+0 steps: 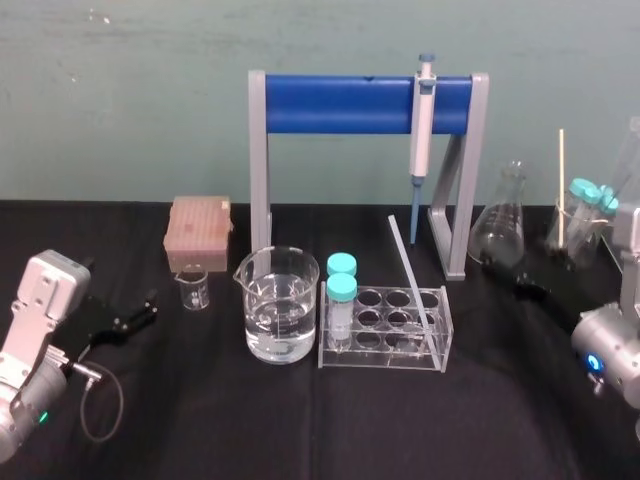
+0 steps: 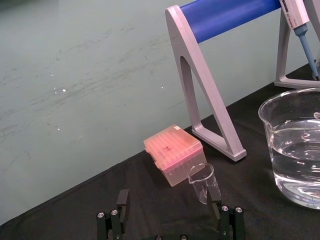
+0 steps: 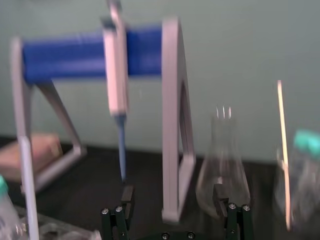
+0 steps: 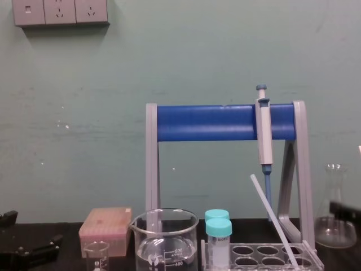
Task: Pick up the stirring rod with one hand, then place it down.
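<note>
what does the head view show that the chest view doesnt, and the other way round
Head view, not chest: the grey left arm and right arm at the table's sides, and teal-capped tubes in glassware at far right.
Chest view, not head: the wall sockets high on the wall.
Both: the stirring rod leaning in the tube rack, the pipette hanging on the blue stand, the water beaker and the pink tip box.

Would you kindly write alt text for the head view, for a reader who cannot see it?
A thin glass stirring rod leans in a clear tube rack at centre, beside a water-filled beaker; the left gripper and right gripper sit open at either side.
</note>
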